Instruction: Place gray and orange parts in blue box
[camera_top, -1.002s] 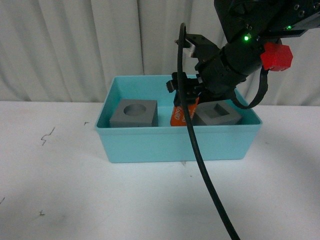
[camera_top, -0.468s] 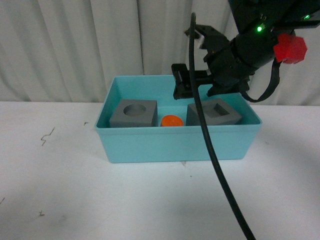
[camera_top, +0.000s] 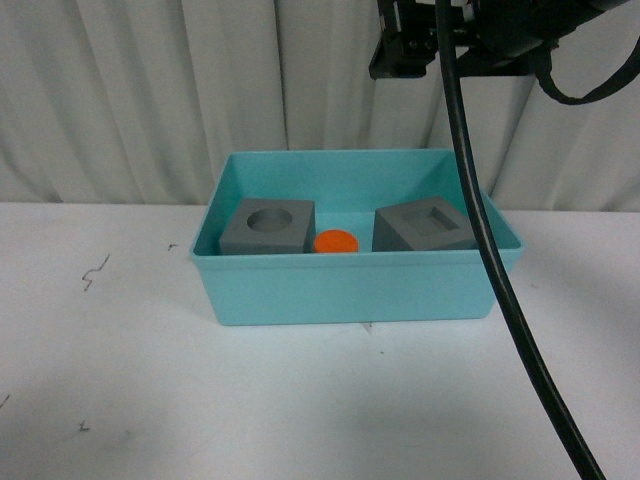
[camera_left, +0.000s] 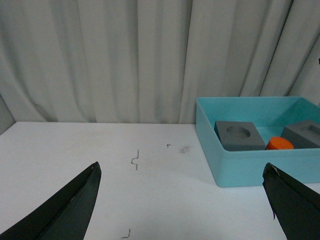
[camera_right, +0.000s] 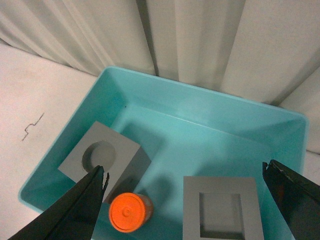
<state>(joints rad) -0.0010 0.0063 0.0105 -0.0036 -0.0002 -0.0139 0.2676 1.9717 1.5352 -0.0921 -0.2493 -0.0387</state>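
Observation:
The blue box (camera_top: 350, 290) stands on the white table and holds all three parts. A gray cube with a round hole (camera_top: 268, 227) sits at its left, a gray cube with a square recess (camera_top: 424, 228) at its right, and the orange cylinder (camera_top: 337, 242) stands upright between them. My right gripper (camera_right: 185, 200) hangs open high above the box, empty; the round-hole cube (camera_right: 102, 160), the orange cylinder (camera_right: 130, 212) and the square-recess cube (camera_right: 222, 210) lie below it. My left gripper (camera_left: 182, 200) is open over bare table, left of the box (camera_left: 250, 165).
A white curtain (camera_top: 150, 90) hangs behind the table. The right arm's black cable (camera_top: 500, 280) runs down across the front view past the box's right end. Small pen marks (camera_left: 135, 160) dot the tabletop left of the box.
The right gripper let go of the orange cylinder, which now stands in the box between the cubes. The right arm then rose up and away to the top of the front view.

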